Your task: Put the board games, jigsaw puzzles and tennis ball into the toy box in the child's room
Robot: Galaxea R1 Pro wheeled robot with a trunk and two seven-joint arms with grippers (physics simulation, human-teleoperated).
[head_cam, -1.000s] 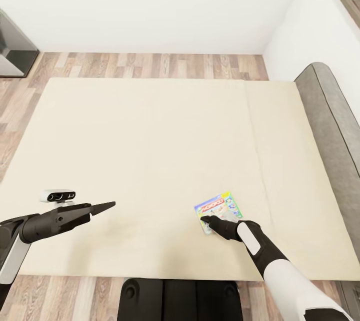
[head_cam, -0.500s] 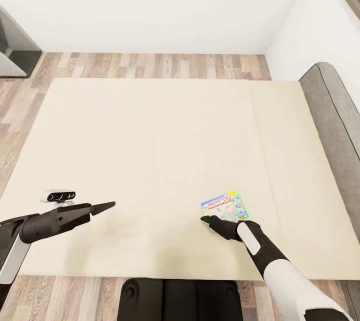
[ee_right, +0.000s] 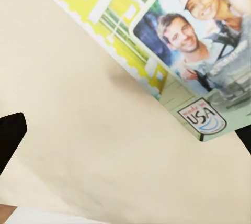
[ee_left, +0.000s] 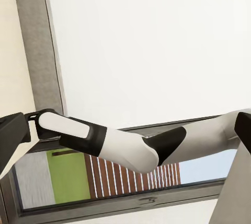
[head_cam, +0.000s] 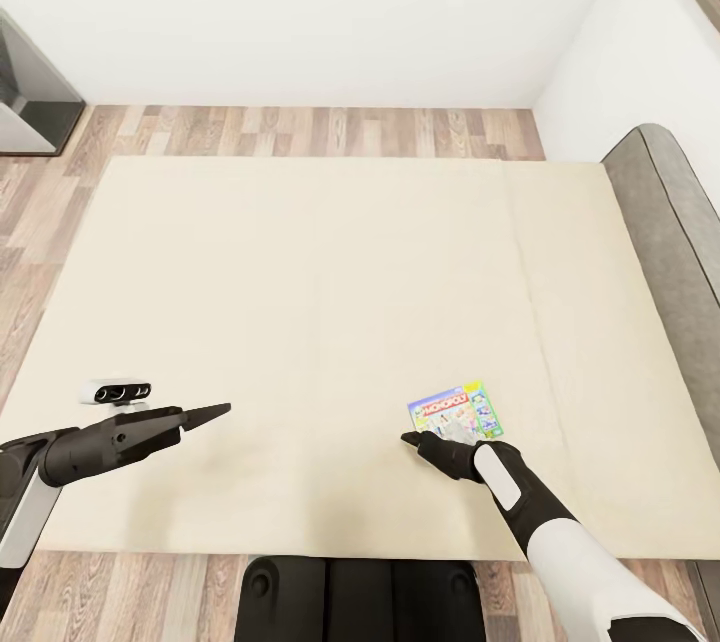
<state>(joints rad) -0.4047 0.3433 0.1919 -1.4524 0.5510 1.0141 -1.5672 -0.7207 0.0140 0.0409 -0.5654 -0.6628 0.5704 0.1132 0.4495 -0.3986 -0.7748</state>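
One board game (head_cam: 455,412), a small green-and-blue printed box with a red banner, lies flat on the bed (head_cam: 300,302) near its front right part. My right gripper (head_cam: 420,442) is open and hovers just at the box's near left corner, fingers spread wide. Close up in the right wrist view, the board game (ee_right: 172,41) shows a photo of people, with cream mattress around it. Over the front left of the mattress my left gripper (head_cam: 210,413) is open and holds nothing. The toy box is out of view.
The grey padded headboard (head_cam: 670,222) runs along the right. Wood floor (head_cam: 300,130) lies beyond the bed, below a white wall. A dark piece of furniture (head_cam: 30,102) stands at the far left. My base (head_cam: 350,592) touches the bed's front edge.
The whole view has shifted slightly, so the bed and box sit further right in the picture. My right gripper, which overlapped the box, now sits at its near left corner.
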